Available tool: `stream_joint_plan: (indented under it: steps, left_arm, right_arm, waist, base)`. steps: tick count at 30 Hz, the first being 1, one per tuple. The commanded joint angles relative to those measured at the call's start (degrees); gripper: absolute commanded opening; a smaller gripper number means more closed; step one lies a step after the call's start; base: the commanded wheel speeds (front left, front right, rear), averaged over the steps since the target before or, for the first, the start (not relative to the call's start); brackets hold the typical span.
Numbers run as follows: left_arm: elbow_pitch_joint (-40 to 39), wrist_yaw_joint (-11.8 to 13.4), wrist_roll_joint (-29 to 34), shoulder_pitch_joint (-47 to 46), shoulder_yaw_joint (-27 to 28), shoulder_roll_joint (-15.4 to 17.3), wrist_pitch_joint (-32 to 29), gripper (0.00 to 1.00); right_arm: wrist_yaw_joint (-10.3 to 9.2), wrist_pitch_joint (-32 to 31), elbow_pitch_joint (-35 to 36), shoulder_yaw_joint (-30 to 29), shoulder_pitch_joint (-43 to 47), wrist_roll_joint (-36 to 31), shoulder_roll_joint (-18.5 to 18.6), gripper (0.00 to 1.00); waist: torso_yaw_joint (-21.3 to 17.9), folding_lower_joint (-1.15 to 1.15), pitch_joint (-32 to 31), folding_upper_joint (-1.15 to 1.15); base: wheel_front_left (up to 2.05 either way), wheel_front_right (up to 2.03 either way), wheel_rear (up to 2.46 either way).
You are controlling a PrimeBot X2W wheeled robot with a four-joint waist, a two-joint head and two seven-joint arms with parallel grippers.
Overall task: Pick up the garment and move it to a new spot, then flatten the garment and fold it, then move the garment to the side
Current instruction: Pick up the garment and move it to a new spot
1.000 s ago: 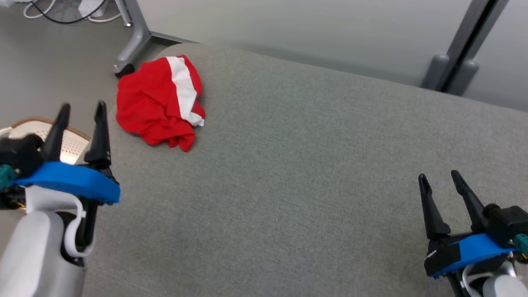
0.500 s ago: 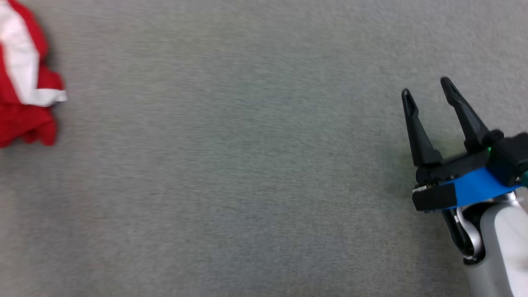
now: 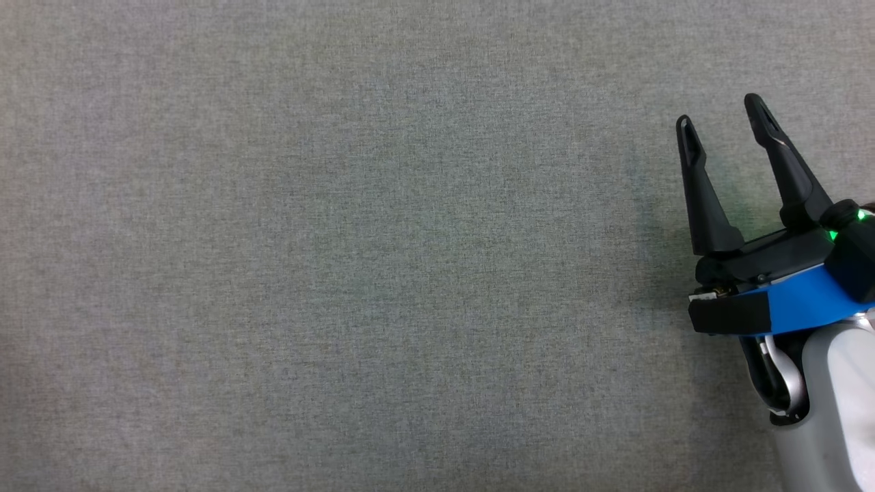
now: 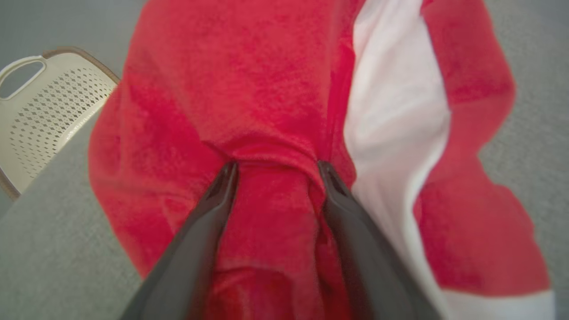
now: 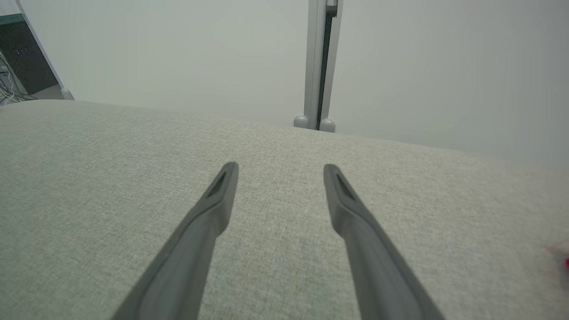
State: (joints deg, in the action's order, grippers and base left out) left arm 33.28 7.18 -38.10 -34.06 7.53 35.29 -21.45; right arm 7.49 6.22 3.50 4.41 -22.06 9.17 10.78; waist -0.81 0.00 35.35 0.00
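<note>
- The red garment, with its white stripe, is being shown in the left wrist view lying crumpled on the grey padded surface, close to that surface's edge. A pale perforated basket is being seen beyond the edge.
- The left gripper is being held with its fingers spread. Their tips are being pressed into the red cloth, so that a ridge of fabric is being bracketed between them; nothing is being pinched yet.
- The right gripper is being held spread and empty above bare surface, well apart from the garment.
- The step in hand is being judged as the first one: the pick-up, just before the grasp.
- The next move is being judged to call for the left fingers to be brought together on the bracketed ridge, deep enough for more than one loose layer to be caught. A lift is then being called for before the carry to a new spot.
- A shallow bite is being regarded as the risk, since the cloth could slip out during the lift.
</note>
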Motion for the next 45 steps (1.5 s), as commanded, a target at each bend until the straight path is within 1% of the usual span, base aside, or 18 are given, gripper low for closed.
stream_joint_plan:
  steps: [1,3,5,8,10,14,16,19,23,29,36,39,41,45]
  left_arm:
    - [1.15,0.9,-2.46,3.37,-0.82,-3.78,-6.02,0.0]
    - [0.29,1.24,-3.57,4.39,-1.07,-4.5,-8.83,0.0]
    - [-0.61,1.54,-3.71,4.39,-0.8,-4.21,-8.8,0.0]
    - [-4.2,1.02,-3.36,3.87,-0.59,-3.02,-7.7,0.0]
    - [-7.22,0.07,-2.26,2.81,-0.57,-1.46,-5.61,0.0]
    - [-11.32,-2.44,-1.31,2.6,-2.26,-0.83,-4.46,0.0]
    - [-12.97,-4.04,-0.86,1.99,-3.01,0.24,-4.08,0.0]
    - [-16.37,-6.07,0.82,1.0,-5.57,1.4,-4.64,0.0]
    - [-21.25,-8.28,0.5,-1.13,-8.11,0.95,-6.43,0.0]
    - [-29.68,-10.37,-0.5,-4.01,-14.06,-2.99,-9.86,0.0]
    - [-36.86,-12.56,-2.75,-4.55,-23.0,-9.5,-13.2,0.0]
    - [-37.51,-12.93,-3.29,-3.82,-26.8,-12.5,-13.72,0.0]
    - [-36.58,-13.2,-3.31,-3.07,-29.17,-14.29,-13.41,0.0]
    - [-31.89,-13.27,-1.52,-0.89,-32.64,-17.65,-9.93,0.0]
  right_arm:
    - [0.01,0.45,-0.02,0.0,0.26,0.11,-0.2,1.0]
    - [0.01,0.53,-0.42,0.07,0.63,0.25,-0.45,1.0]
    - [0.01,0.74,-0.59,-0.01,0.79,0.42,-0.52,1.0]
    - [0.01,1.07,-1.33,-0.5,1.51,0.67,-0.62,1.0]
    - [0.01,1.3,-1.83,-0.94,2.01,1.04,-0.77,1.0]
    - [0.01,2.2,-3.68,-1.41,3.82,1.66,-1.62,1.0]
    - [0.01,2.56,-4.53,-1.35,4.93,1.93,-2.2,1.0]
    - [0.01,2.87,-5.5,-1.67,6.24,2.49,-2.49,1.0]
    - [0.01,2.76,-5.79,-1.38,8.05,2.91,-3.21,1.0]
    - [0.02,2.21,-5.64,-1.31,10.01,3.35,-3.75,1.0]
    - [0.01,1.53,-4.36,-0.85,10.94,3.41,-4.63,1.0]
    - [0.02,1.41,-4.12,-0.42,10.65,3.64,-4.89,1.0]
    - [0.01,1.34,-4.04,-0.05,10.32,3.9,-5.04,1.0]
    - [0.01,1.78,-4.25,0.31,9.45,4.14,-5.22,1.0]
  waist:
    - [-0.27,0.0,-0.64,0.0]
    - [-0.26,0.0,-1.56,0.0]
    - [-0.15,0.0,-2.13,0.0]
    - [0.58,0.0,-4.55,0.0]
    - [1.25,0.0,-6.63,0.0]
    - [2.3,0.0,-12.5,0.0]
    - [2.6,0.0,-15.73,0.0]
    - [2.9,0.0,-20.14,0.0]
    - [2.73,0.0,-24.52,0.0]
    - [1.24,0.0,-28.77,0.0]
    - [-2.2,0.0,-29.85,0.0]
    - [-3.93,0.0,-29.15,0.0]
    - [-5.07,0.0,-28.44,0.0]
    - [-7.03,0.0,-26.78,0.0]
  base:
    - [0.0,0.0,0.0]
    - [0.0,0.0,0.0]
    - [0.0,0.0,0.0]
    - [0.0,0.0,0.0]
    - [0.0,0.0,0.0]
    - [0.0,0.0,0.0]
    - [0.0,0.0,0.0]
    - [0.0,0.0,0.0]
    - [0.0,0.0,0.0]
    - [0.0,0.0,0.0]
    - [0.0,0.0,0.0]
    - [0.0,0.0,0.0]
    - [0.0,0.0,0.0]
    - [0.0,0.0,0.0]
